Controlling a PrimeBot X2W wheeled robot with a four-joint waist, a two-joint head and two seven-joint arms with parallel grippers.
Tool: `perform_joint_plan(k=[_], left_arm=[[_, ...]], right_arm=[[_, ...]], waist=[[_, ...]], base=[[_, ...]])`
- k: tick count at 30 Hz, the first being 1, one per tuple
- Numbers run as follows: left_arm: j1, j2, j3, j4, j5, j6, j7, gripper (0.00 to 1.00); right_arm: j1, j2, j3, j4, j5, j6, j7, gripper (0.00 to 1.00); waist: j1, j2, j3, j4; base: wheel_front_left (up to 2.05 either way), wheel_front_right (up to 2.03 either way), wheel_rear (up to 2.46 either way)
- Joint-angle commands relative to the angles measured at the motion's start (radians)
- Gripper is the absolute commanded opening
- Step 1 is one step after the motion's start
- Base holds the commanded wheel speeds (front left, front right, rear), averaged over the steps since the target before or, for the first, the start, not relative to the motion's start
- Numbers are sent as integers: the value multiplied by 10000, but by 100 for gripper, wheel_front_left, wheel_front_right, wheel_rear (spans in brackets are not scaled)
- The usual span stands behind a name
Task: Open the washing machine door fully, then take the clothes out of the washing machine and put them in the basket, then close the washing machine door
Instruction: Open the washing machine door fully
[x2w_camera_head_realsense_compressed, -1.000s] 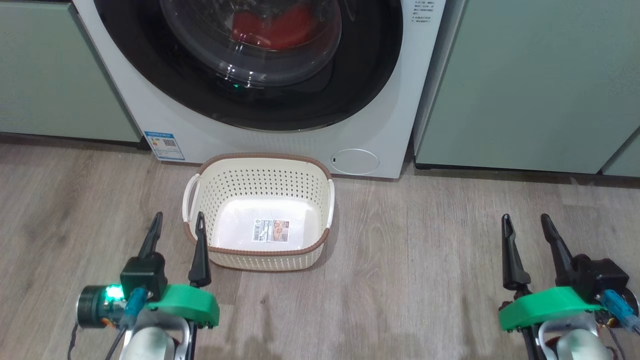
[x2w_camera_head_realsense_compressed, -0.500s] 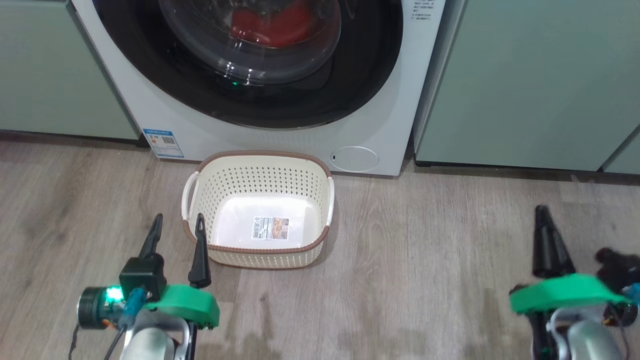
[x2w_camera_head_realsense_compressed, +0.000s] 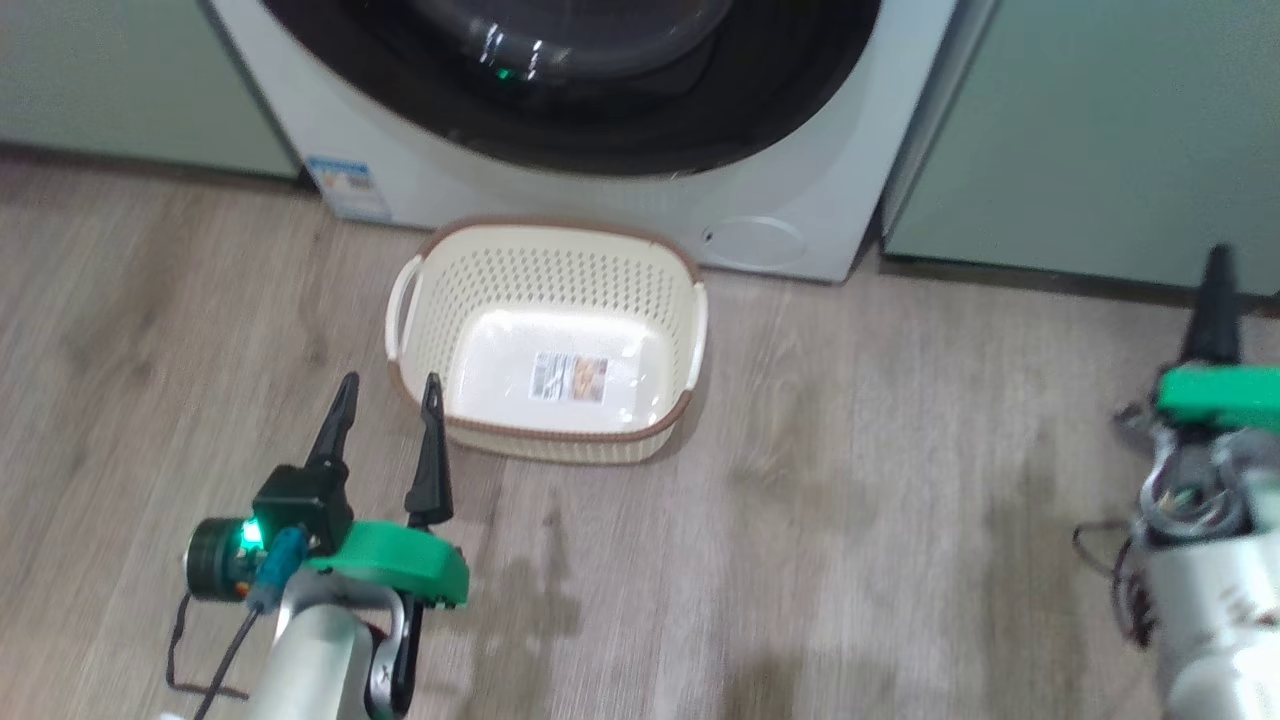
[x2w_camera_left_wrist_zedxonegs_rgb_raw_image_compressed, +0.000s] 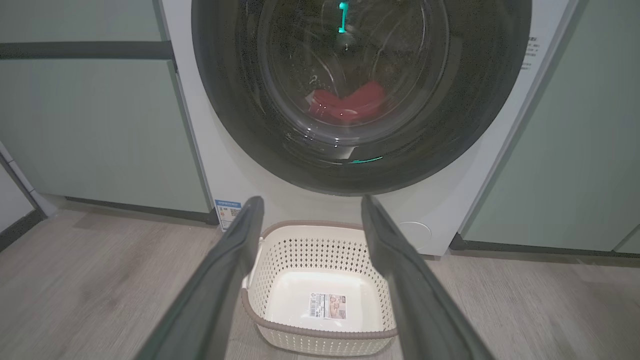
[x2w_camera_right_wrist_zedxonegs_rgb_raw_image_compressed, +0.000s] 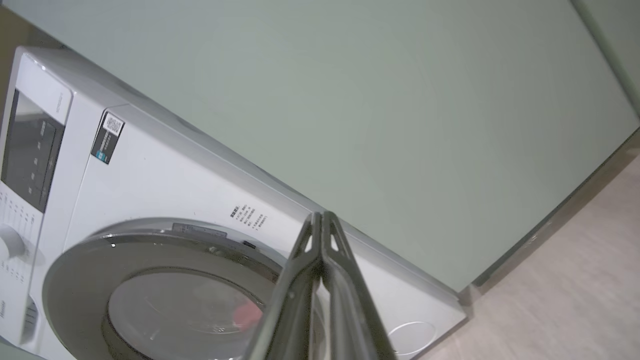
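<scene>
While door (x2w_camera_left_wrist_zedxonegs_rgb_raw_image_compressed: 360, 60) closed, basket (x2w_camera_head_realsense_compressed: 545, 275) before washing machine (x2w_camera_head_realsense_compressed: 600, 200), cabinets (x2w_camera_left_wrist_zedxonegs_rgb_raw_image_compressed: 100, 125) flanking; left gripper (x2w_camera_head_realsense_compressed: 390, 384) agape, right gripper (x2w_camera_right_wrist_zedxonegs_rgb_raw_image_compressed: 320, 217) pinched, both empty.

Nothing legible; print too small on blue sticker (x2w_camera_head_realsense_compressed: 345, 186) of washing machine (x2w_camera_head_realsense_compressed: 600, 200), paper label (x2w_camera_head_realsense_compressed: 570, 377) in basket (x2w_camera_head_realsense_compressed: 560, 268)

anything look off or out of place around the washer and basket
Nothing stands out. The cream perforated plastic basket stands upright and empty before the white front-loading washing machine; its black-rimmed round door is shut, red garment inside.
</scene>
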Motion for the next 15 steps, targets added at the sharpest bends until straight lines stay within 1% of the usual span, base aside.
perform_joint_plan(k=[1, 5, 8, 11, 15], left_arm=[[-484, 50, 187, -351, -126, 55, -93, 100], [-790, 50, -121, -472, -388, 161, -93, 100], [-1005, 49, -413, -567, -632, 296, -93, 100], [-1233, 49, -740, -692, -852, 429, -93, 100], [-1464, 49, -1129, -811, -1045, 567, -93, 100]], right_arm=[[-656, -512, 447, -101, 1132, -7, 109, 0], [-1587, -1408, 533, 227, 3536, -7, 1391, 0], [-2291, -1986, 443, 491, 4709, -7, 2637, 0], [-3001, -2463, 376, 728, 5424, -7, 3867, 0], [-3941, -2979, 457, 1035, 5769, -7, 5189, 0]], waist=[[0, 0, 554, 417], [0, 0, 1212, 787], [0, 0, 1697, 1092], [0, 0, 2131, 1409], [0, 0, 2607, 1743]], base=[[0, 0, 0], [0, 0, 0], [0, 0, 0], [0, 0, 0], [0, 0, 0]])
